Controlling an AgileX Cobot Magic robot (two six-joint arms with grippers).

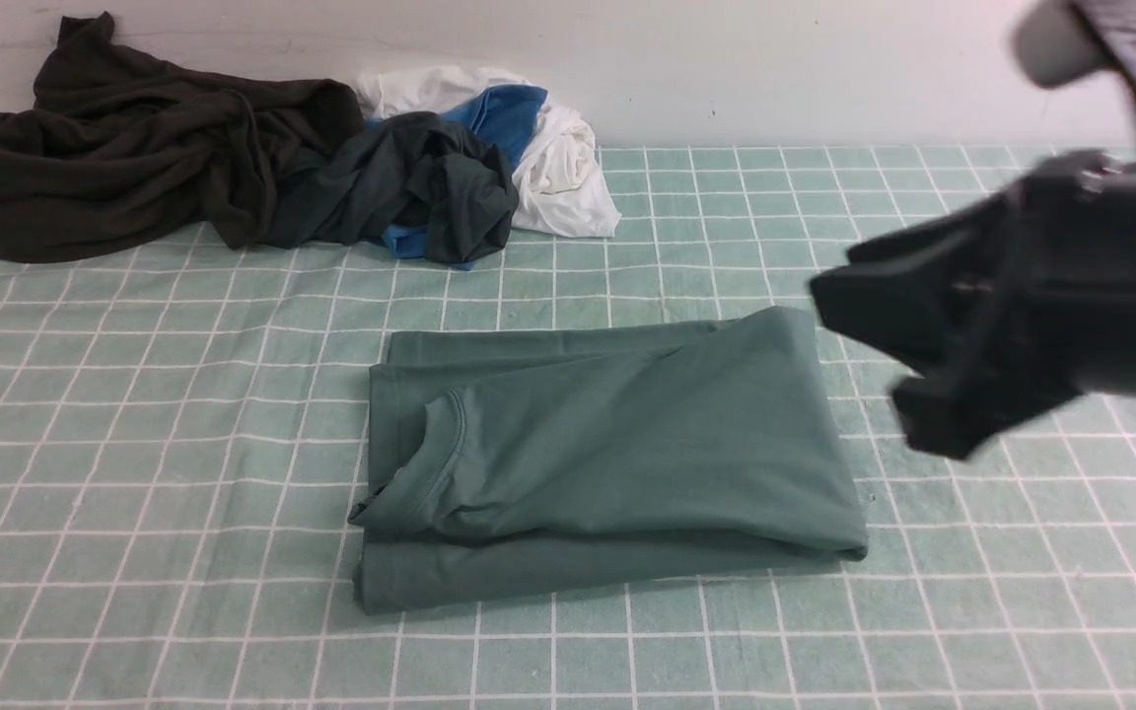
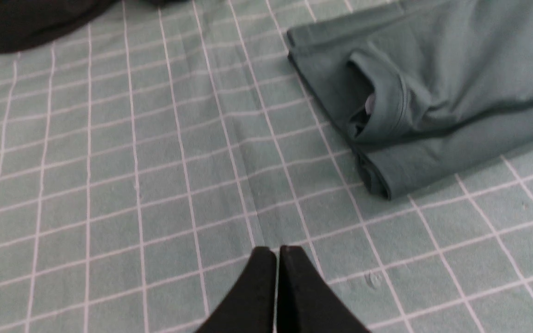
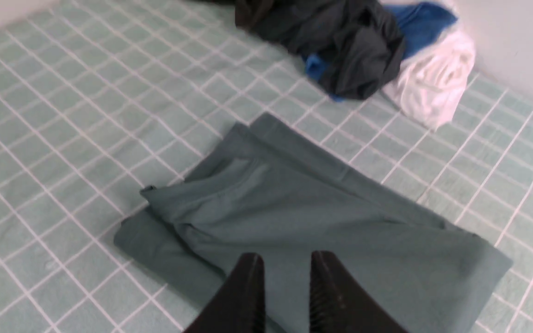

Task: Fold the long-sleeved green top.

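The green long-sleeved top (image 1: 617, 444) lies folded into a rectangle on the middle of the checked cloth, its ribbed neck toward the left. A small white label (image 2: 370, 104) shows inside the collar. My right gripper (image 1: 859, 355) hovers above the table just right of the top, blurred in the front view. In the right wrist view it (image 3: 285, 259) hangs over the green fabric (image 3: 303, 208), with a narrow gap between the fingers and nothing in it. My left gripper (image 2: 278, 249) is shut and empty over bare cloth, apart from the top's collar end (image 2: 433, 92).
A heap of clothes lies along the back wall: a blackish-olive garment (image 1: 134, 148), a darker blackish-green one (image 1: 410, 187), and white and blue pieces (image 1: 548, 148). The green checked tablecloth (image 1: 134, 444) covers the table.
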